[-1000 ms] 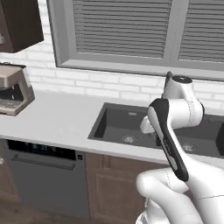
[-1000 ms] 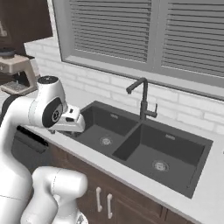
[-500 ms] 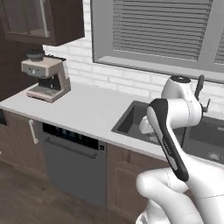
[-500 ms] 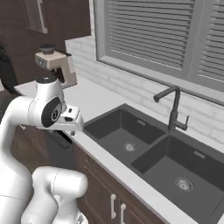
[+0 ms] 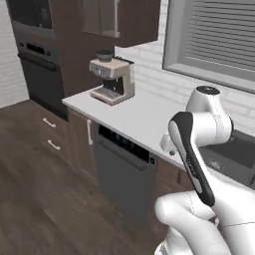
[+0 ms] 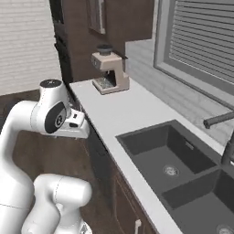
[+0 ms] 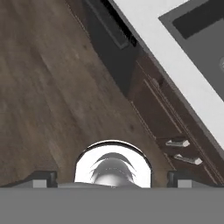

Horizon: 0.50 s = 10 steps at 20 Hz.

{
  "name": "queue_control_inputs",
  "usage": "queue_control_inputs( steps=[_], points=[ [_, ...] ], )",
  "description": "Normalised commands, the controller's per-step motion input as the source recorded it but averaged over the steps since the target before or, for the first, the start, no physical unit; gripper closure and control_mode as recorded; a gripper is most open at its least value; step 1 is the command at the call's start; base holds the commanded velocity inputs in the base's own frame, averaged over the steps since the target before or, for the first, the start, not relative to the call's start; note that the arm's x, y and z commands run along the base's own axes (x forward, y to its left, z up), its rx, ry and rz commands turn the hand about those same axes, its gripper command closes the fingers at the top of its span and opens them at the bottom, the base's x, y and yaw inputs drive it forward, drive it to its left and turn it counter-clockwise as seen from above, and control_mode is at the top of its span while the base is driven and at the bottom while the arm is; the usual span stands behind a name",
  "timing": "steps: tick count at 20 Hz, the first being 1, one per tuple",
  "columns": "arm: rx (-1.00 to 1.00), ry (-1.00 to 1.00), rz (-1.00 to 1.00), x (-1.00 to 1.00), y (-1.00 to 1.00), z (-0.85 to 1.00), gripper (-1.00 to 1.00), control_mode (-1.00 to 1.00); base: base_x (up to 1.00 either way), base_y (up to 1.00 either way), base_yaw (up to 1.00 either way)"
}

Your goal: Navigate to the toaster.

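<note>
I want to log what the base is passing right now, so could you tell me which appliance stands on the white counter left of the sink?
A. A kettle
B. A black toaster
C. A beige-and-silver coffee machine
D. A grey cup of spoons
C: the coffee machine stands on the white counter near the dark cabinets, left of the sink.

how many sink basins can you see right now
2, side by side in the dark sink set into the white counter: one nearer the coffee machine, one further right, cut off by the frame edge.
</note>
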Motion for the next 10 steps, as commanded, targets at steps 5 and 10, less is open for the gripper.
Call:
queue_control_inputs(
  steps=[5, 10],
  points=[
    [0.00, 0.00, 0.00, 0.00, 0.00, 0.00, -1.00, 1.00, 0.00, 0.20, 0.91],
    [0.00, 0.00, 0.00, 0.00, 0.00, 0.00, -1.00, 1.00, 0.00, 0.15, 1.00]
  ],
)
